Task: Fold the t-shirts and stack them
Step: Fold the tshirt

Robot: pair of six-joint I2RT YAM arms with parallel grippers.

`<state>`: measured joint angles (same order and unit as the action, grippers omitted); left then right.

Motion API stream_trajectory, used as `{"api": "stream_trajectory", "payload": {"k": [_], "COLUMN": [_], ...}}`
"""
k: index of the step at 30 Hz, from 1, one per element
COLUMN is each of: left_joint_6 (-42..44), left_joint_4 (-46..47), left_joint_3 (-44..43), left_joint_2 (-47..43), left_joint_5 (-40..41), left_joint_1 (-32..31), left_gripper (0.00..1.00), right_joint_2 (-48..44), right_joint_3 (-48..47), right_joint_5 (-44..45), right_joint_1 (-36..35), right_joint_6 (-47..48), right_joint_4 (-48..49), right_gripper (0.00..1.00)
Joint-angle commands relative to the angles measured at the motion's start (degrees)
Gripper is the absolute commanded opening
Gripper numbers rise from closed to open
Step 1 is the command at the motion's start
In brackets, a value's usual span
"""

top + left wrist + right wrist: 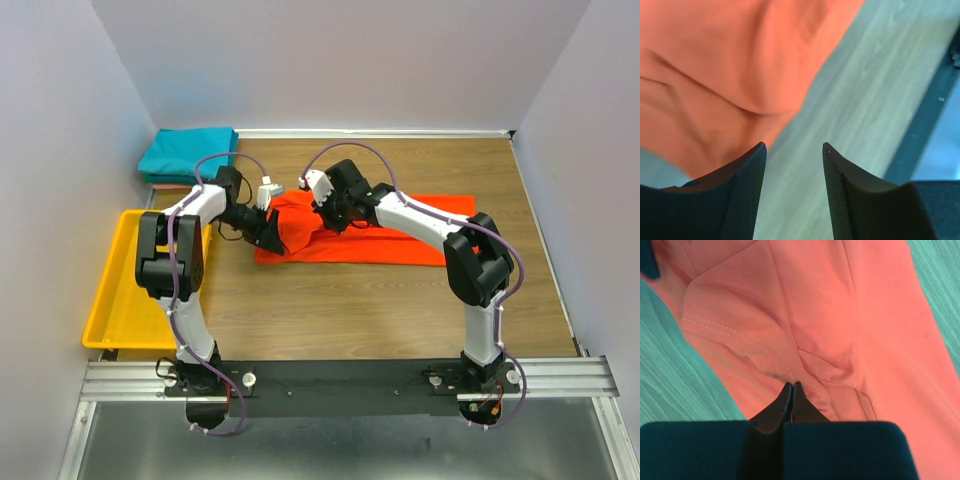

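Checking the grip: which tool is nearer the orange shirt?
Right. The right tool is shut on the orange shirt; the left tool stands open beside its bunched end, holding nothing.

Soft matt cloth orange-red t-shirt [350,248], wood-grain table [350,310]

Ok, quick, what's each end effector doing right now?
Left end effector: open, holding nothing, beside the orange-red t-shirt.
Right end effector: closed, pinching a fold of the orange-red t-shirt.
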<state>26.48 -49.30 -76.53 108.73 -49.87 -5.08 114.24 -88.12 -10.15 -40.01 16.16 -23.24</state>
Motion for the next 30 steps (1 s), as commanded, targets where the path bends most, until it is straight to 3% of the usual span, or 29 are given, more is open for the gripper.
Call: {"api": "stream_trajectory", "payload": {"k": [1, 19, 28, 30], "left_joint_6": [-5.2, -14.9, -17.7, -17.8], "left_joint_4": [2.1, 12.6, 14.9, 15.0], "left_joint_3": [5.2, 6.0, 6.0, 5.4], "left_joint_2": [-0.6, 2.3, 3.8, 3.6], "left_joint_5": [-6.2, -10.1, -9.4, -9.5], "left_joint_1": [-0.5, -3.0, -3.2, -3.2], "left_gripper": [0.57, 0.56, 0.44, 0.35], "right_joint_2": [0.9, 1.9, 2.0, 2.1], "right_joint_3": [-1.3, -3.3, -3.3, -3.3], "right_joint_5": [1.3, 1.2, 1.1, 1.2], "right_joint_1": [-0.2, 0.2, 0.2, 0.2], "right_joint_6": [-1.2, -3.1, -2.9, -2.9], "right_joint_4": [-0.4, -0.4, -0.4, -0.3], "right_gripper": [0.01, 0.01, 0.01, 0.0]}}
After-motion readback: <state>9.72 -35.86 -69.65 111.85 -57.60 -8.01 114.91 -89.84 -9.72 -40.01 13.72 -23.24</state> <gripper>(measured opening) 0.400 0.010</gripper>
